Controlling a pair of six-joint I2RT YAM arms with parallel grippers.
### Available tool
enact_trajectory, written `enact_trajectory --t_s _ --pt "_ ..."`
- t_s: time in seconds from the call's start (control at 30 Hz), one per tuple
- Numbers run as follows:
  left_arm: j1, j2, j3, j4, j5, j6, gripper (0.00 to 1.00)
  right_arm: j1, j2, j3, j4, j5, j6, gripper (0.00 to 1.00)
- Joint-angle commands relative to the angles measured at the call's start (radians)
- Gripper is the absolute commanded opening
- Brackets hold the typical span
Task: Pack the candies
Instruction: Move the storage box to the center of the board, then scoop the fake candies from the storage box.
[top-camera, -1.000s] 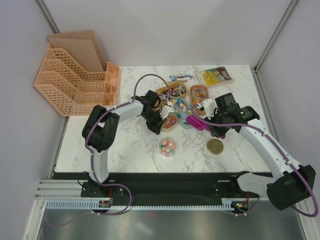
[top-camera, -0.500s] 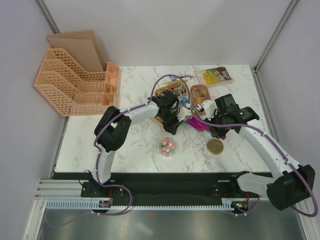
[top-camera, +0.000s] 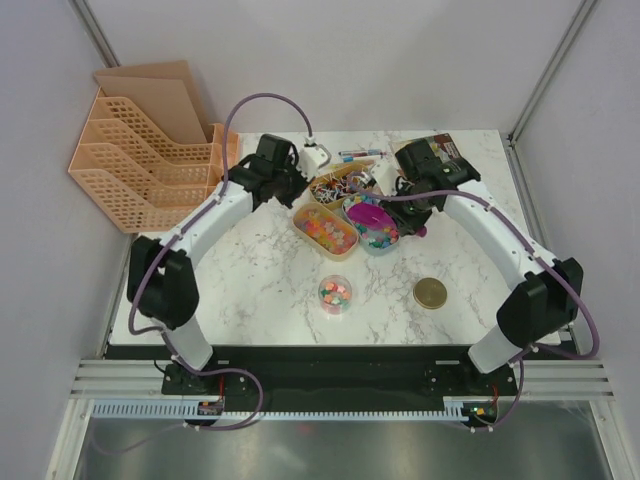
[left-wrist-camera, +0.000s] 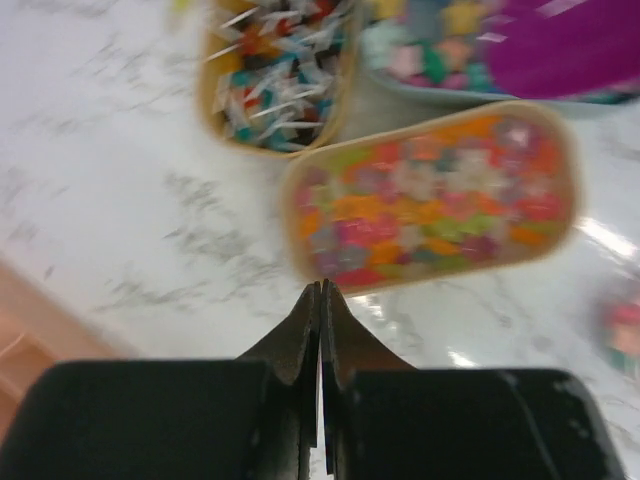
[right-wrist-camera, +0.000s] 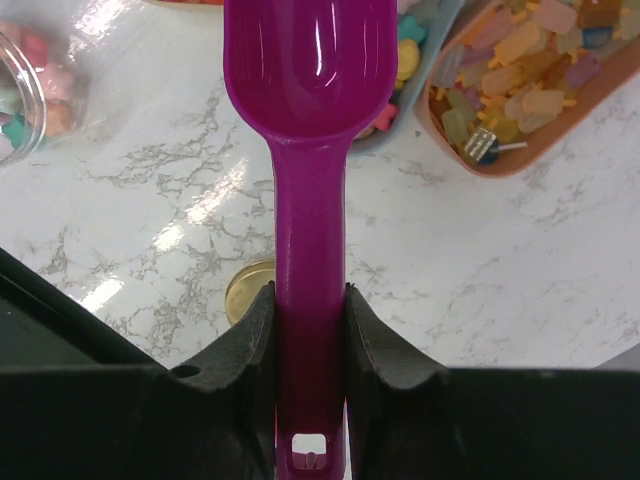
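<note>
**Both arms swing toward the back of the worktop (top-camera: 260, 270)**

Since a second ago the left arm has pulled out of the middle of the trays (top-camera: 345, 215) to the rear left, near the rack (top-camera: 150, 160). The right arm has reached from right of centre to the rear, over the trays' right end.

The left fingers (left-wrist-camera: 322, 295) are pressed together with nothing between them. Their tips sit just short of the near rim of a tan tray (left-wrist-camera: 300, 215) filled with orange, pink and yellow candies (left-wrist-camera: 435, 195). The tips are well above the worktop. Beyond that tray, the blurred left wrist view shows a second tan tray of wrapped striped sweets (left-wrist-camera: 275, 70) and a blue tray (left-wrist-camera: 375, 60) of pastel pieces.

The right fingers (right-wrist-camera: 310, 300) clamp the handle of a purple scoop (right-wrist-camera: 310, 90), one finger on each side. The scoop's bowl faces up and hangs over the edge of the blue tray. Just to its right is a pink tray (right-wrist-camera: 440, 125) holding pale yellow and orange pieces.

Nearer the arm bases, well apart from the trays, an open jar (top-camera: 335, 293) holds a few mixed candies. A gold lid (top-camera: 431, 292) lies on the worktop to the jar's right. Pens (top-camera: 355, 155) lie behind the trays.
</note>
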Motion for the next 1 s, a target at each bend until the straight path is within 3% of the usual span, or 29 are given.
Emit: enact_trajectory --t_s 0.0,0.37,0.97 --pt "0.095 0.125 0.047 0.109 -0.245 -0.088 0.02 0.058 0.047 0.058 -0.075 -0.002 0.034 0.00" --pt "0.138 0.386 0.163 0.224 -0.288 -0.141 0.02 0.117 0.160 0.096 -0.173 0.007 0.101 0.00" --pt "0.068 0.368 0.029 0.321 -0.130 -0.184 0.02 0.192 0.364 0.262 -0.295 0.099 0.075 0.00"
